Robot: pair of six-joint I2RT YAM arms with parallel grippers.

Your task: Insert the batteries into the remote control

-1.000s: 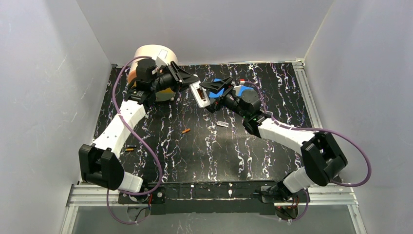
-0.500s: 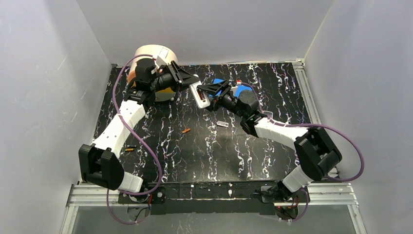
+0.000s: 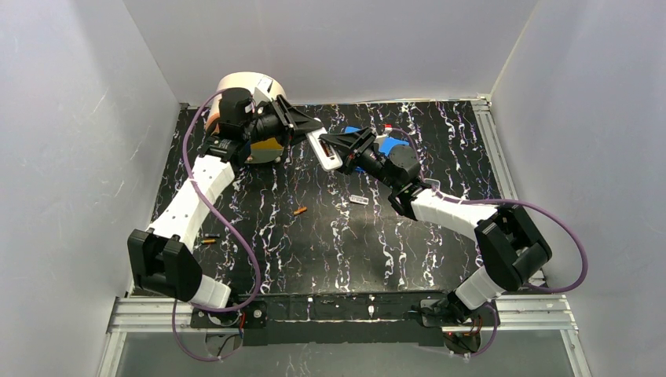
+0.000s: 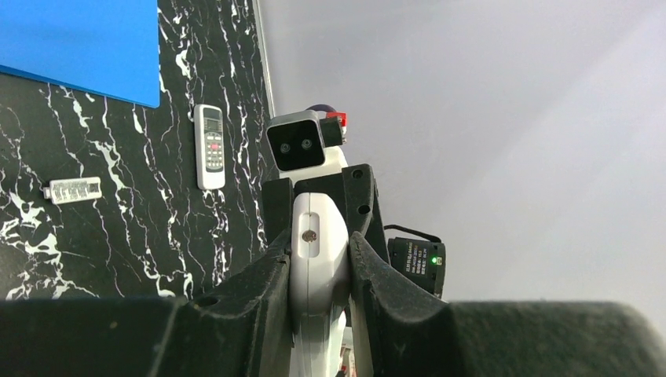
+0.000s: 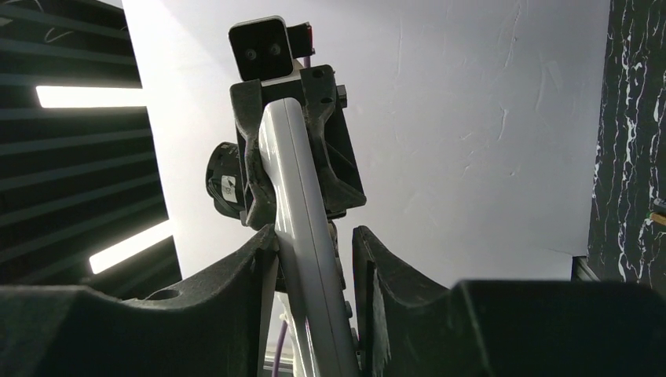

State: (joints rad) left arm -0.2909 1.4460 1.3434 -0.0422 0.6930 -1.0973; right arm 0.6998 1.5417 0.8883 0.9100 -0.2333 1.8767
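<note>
A white remote control [image 3: 324,150] is held in the air at the back of the table, with my left gripper [image 3: 309,131] shut on one end. In the left wrist view its rounded end [image 4: 318,251] is clamped between both fingers. My right gripper [image 3: 341,145] straddles the other end. In the right wrist view the remote [image 5: 302,228] leans on my right gripper's [image 5: 314,236] left finger, with a gap to the other, so it is open. Orange batteries lie on the table, one in the middle [image 3: 299,210] and one at the left [image 3: 208,240].
A small white battery cover [image 3: 359,199] lies right of centre. A blue sheet [image 3: 378,144] sits under the right arm, and a second remote [image 4: 209,146] lies beyond it. A round white and orange container [image 3: 242,85] stands at the back left.
My right gripper's jaws have narrowed around the remote's end. The left gripper keeps its hold and has tilted slightly.
</note>
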